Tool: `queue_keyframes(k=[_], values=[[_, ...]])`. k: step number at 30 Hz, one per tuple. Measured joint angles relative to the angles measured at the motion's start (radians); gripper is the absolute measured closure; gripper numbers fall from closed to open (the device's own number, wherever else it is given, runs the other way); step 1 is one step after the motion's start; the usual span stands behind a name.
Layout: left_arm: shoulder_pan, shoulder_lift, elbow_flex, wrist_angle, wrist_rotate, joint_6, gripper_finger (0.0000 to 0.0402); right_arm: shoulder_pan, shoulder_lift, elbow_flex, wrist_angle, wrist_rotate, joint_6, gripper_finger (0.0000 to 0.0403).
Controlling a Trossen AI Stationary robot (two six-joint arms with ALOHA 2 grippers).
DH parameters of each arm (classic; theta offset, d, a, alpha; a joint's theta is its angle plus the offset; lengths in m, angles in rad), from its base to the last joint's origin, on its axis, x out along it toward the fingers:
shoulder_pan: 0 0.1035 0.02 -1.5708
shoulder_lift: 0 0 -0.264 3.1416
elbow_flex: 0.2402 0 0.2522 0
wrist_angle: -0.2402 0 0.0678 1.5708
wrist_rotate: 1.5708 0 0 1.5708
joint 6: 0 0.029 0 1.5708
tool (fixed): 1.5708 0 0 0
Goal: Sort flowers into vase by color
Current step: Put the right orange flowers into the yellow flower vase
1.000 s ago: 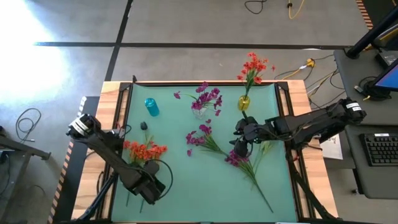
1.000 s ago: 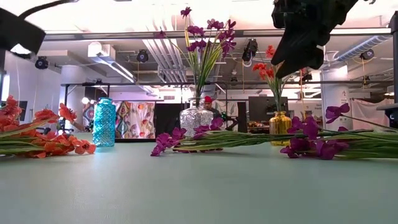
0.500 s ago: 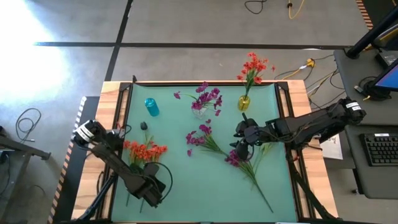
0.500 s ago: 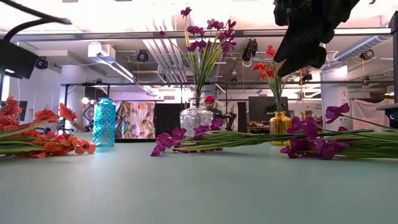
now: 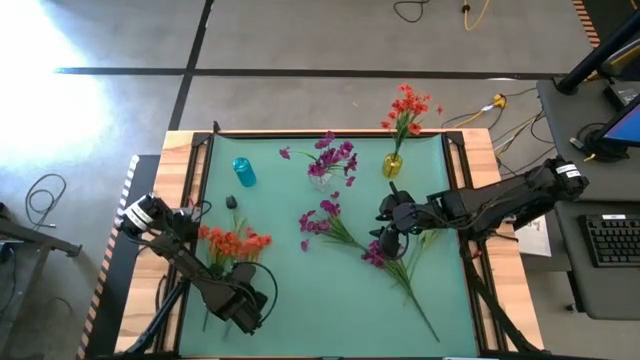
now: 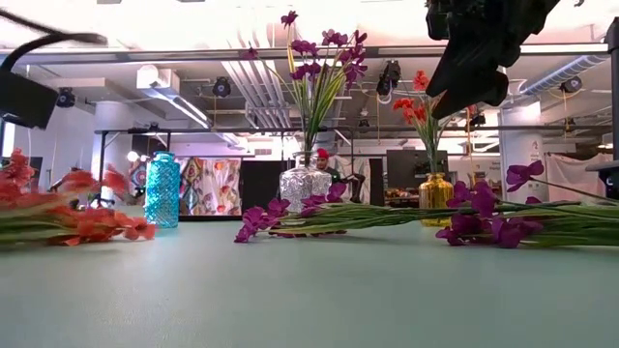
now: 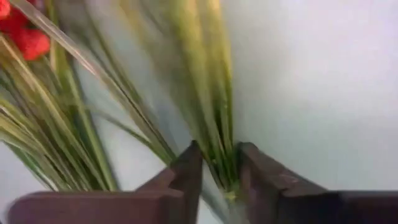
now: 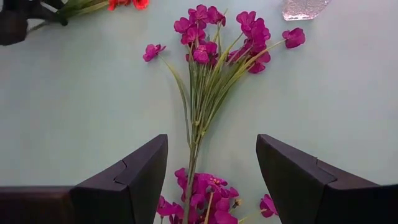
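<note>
Orange stems (image 7: 214, 124) sit pinched between the left gripper (image 7: 216, 171) jaws at the table's (image 5: 300, 300) seven o'clock. Purple sprays (image 8: 208, 68) lie mid-table, under the right gripper (image 8: 211, 177), whose jaws hang apart straddling their stems without touching.

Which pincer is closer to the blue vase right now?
Left. The left pincer grips orange flower stems near the blue vase's side; the right pincer hovers across the table over magenta flowers.
</note>
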Motion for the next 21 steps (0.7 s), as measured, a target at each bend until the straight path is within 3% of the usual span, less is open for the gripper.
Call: queue_keyframes(k=[4, 12, 15, 21], values=[[0.0, 0.002, 0.015, -0.024, 0.001, 0.023, 0.0391, 0.0, 0.0, 0.0, 0.0, 0.0, 0.0, 0.0165], [-0.012, -0.039, 0.119, -0.246, -0.008, 0.078, 0.04, 0.008, 0.0, 0.0, -0.018, -0.001, -0.002, 0.0165], [-0.025, -0.091, 0.161, -0.253, -0.11, 0.12, 0.04, 0.024, 0.0, 0.0, -0.023, -0.002, -0.003, 0.0165], [-0.051, -0.206, 0.224, -0.188, -0.465, 0.316, 0.0401, 0.082, 0.0, -0.001, -0.013, 0.001, -0.003, 0.0165]])
